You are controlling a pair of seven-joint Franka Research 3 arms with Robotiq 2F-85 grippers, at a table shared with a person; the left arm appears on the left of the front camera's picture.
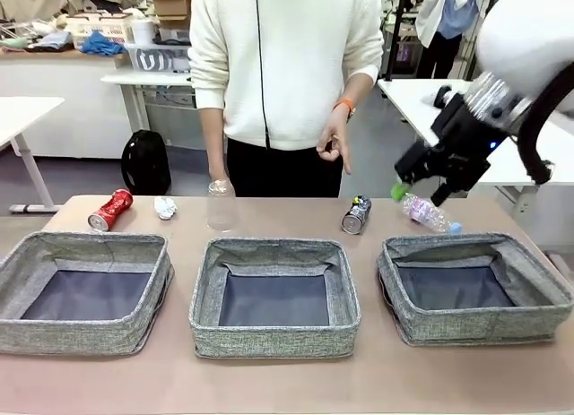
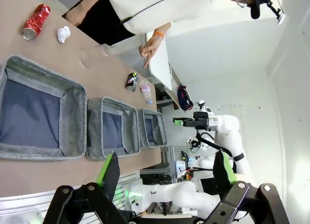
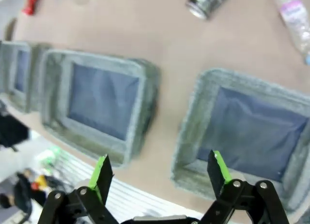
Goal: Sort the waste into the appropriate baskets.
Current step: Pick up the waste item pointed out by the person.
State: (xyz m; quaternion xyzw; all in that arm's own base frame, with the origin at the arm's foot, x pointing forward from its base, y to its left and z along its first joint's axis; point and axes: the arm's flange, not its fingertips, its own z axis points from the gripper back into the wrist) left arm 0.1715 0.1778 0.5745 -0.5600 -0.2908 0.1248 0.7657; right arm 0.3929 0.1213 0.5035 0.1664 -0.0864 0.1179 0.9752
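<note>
Three grey woven baskets stand in a row: left [image 1: 90, 245], middle [image 1: 273, 247] and right [image 1: 448, 245], all with bare dark bottoms. Behind them the waste lies along the table's far edge: a crushed red can [image 1: 110, 210], a white paper ball [image 1: 165, 207], a clear cup [image 1: 221, 204], a dark crushed can [image 1: 356, 215] and a clear bottle [image 1: 426, 213]. My right gripper [image 1: 418, 193] hangs open high above the baskets, holding nothing; its wrist view looks down on the right basket [image 3: 193, 117]. My left gripper [image 2: 167, 173] is open and empty, high off the table's left end.
A person stands at the far side behind the cup, one hand [image 1: 334, 146] hanging at waist height near the dark can. White tables and a black backpack [image 1: 146, 161] stand beyond. Bare tabletop [image 1: 287, 388] runs in front of the baskets.
</note>
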